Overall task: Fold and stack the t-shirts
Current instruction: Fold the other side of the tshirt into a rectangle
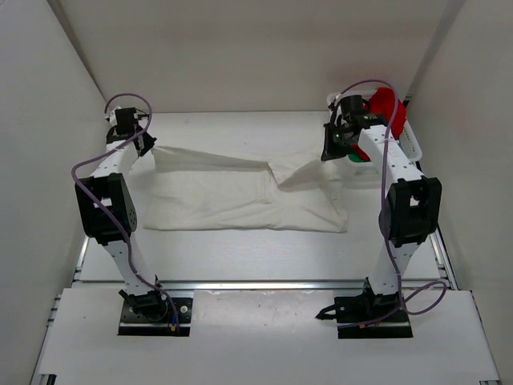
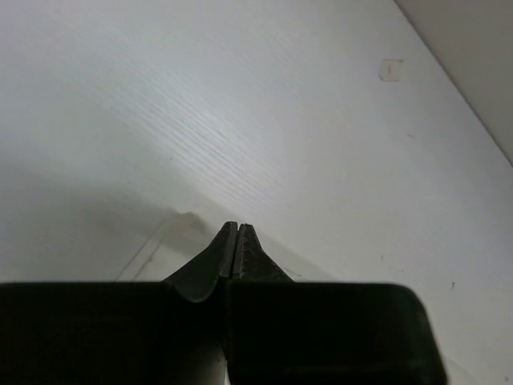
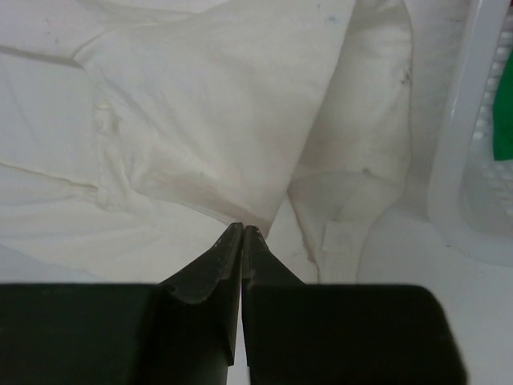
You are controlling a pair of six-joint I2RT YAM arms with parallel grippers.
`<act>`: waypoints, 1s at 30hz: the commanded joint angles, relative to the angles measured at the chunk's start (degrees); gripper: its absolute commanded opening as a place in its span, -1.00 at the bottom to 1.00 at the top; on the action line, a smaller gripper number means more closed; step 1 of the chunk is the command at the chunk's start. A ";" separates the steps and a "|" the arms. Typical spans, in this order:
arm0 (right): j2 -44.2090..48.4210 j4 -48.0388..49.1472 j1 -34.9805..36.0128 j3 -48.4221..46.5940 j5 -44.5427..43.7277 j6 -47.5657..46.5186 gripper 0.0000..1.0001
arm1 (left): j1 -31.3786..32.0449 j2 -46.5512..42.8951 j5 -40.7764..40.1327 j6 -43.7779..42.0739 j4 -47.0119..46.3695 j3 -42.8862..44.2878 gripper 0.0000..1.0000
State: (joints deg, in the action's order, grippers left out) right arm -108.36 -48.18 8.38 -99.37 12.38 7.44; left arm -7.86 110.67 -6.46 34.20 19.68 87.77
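White walls close in a pale table (image 1: 240, 257), with most of the white t-shirt (image 1: 240, 200) lying flat on it between the two arms. The left claw (image 1: 147, 147) has its tips pressed together. From above, a corner of the shirt runs taut up to it, so it grips that corner, though the pinch itself is hidden beneath the claw. Its own camera shows the left claw (image 2: 238, 228) with only bare tabletop beyond the tips and a faint, unclear fold just left of them. The right claw (image 1: 329, 152) is likewise closed, and in its own view the right claw (image 3: 243, 231) nips a raised fold of the same shirt right at its tips. Just right of that claw stands a white basket (image 3: 457, 160), cut off by the frame. The red t-shirt (image 1: 386, 108) bulges from it behind the arm. Only a sliver of the green t-shirt (image 3: 503, 104) shows inside the basket.
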 commanded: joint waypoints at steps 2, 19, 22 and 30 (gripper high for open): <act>6.92 2.04 1.20 4.53 -2.36 -0.32 -1.00 | -1.55 -4.67 1.45 -0.09 -2.10 -4.53 -1.00; 26.44 7.40 0.84 39.16 -6.48 1.44 -1.00 | -4.00 -8.56 1.97 0.08 -3.52 -17.88 -0.94; 25.04 7.23 1.37 41.98 -10.89 2.05 -1.00 | -6.02 -7.58 3.82 1.74 -4.03 -20.88 -0.77; 26.97 6.89 1.81 43.13 -11.67 1.53 -0.62 | -9.89 -18.54 3.57 8.60 -10.80 -28.08 -0.25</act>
State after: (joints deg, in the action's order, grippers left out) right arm -83.79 -41.52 9.78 -54.74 3.33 9.19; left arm -16.84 101.32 -2.09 39.88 14.33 60.03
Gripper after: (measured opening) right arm 0.178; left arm 0.368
